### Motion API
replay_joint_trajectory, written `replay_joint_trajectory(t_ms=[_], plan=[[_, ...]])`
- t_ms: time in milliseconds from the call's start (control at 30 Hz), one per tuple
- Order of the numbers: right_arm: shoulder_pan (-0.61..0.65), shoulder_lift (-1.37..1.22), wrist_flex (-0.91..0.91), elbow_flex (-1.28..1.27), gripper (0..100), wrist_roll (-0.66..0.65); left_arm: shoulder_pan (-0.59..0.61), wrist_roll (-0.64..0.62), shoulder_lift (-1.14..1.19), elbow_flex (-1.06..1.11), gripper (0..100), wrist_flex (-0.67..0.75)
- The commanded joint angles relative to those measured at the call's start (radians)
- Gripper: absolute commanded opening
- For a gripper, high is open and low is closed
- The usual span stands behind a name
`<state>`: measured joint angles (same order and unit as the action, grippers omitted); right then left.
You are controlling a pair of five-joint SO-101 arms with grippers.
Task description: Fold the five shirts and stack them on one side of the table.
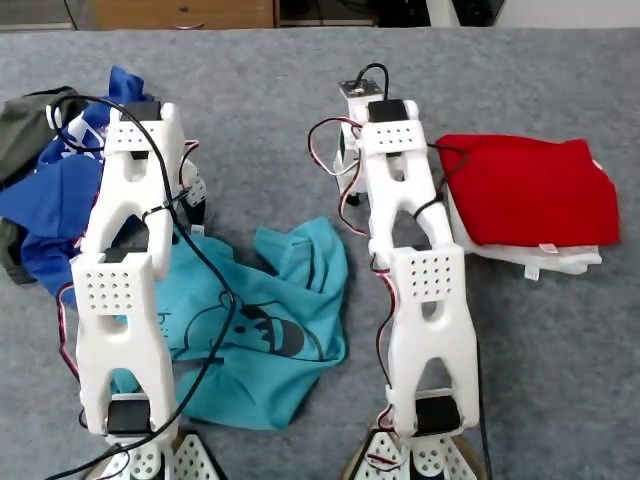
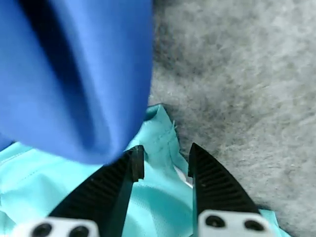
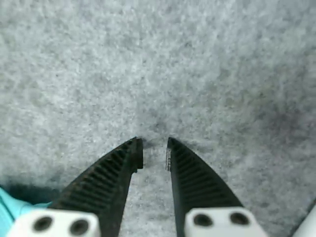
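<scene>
A crumpled teal shirt (image 1: 262, 325) lies on the grey cloth between the arms' bases. At the back left a blue shirt (image 1: 55, 205) is heaped with a dark green one (image 1: 25, 125). On the right, a folded red shirt (image 1: 530, 188) rests on a folded white one (image 1: 545, 262). My left gripper (image 2: 166, 154) is open just above the teal shirt's edge (image 2: 158, 192), with nothing between its fingers; the blue shirt (image 2: 74, 74) hangs close by it. My right gripper (image 3: 153, 148) is open by a narrow gap over the bare grey cloth (image 3: 163, 69).
The left arm (image 1: 130, 250) stands over the teal and blue shirts, its black cable looping across the teal one. The right arm (image 1: 415, 270) stretches up the middle, beside the red and white stack. A wooden drawer unit (image 1: 180, 12) stands beyond the far edge.
</scene>
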<state>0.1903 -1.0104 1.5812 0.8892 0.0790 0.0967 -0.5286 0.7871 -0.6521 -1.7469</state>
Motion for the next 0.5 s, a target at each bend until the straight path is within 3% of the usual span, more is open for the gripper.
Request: replay_joint_trajectory(t_ms=[0,333,467], plan=[[0.007,0.004,-0.02,0.044,9.2,0.0,0.0,-0.006,-0.056,-0.005,16,-0.012],[0.007,0.004,-0.02,0.042,9.2,0.0,0.058,-0.006,0.07,-0.009,15,0.054],[0.002,0.004,-0.02,0.044,9.2,0.0,0.058,-0.009,0.143,-0.015,1,0.089]])
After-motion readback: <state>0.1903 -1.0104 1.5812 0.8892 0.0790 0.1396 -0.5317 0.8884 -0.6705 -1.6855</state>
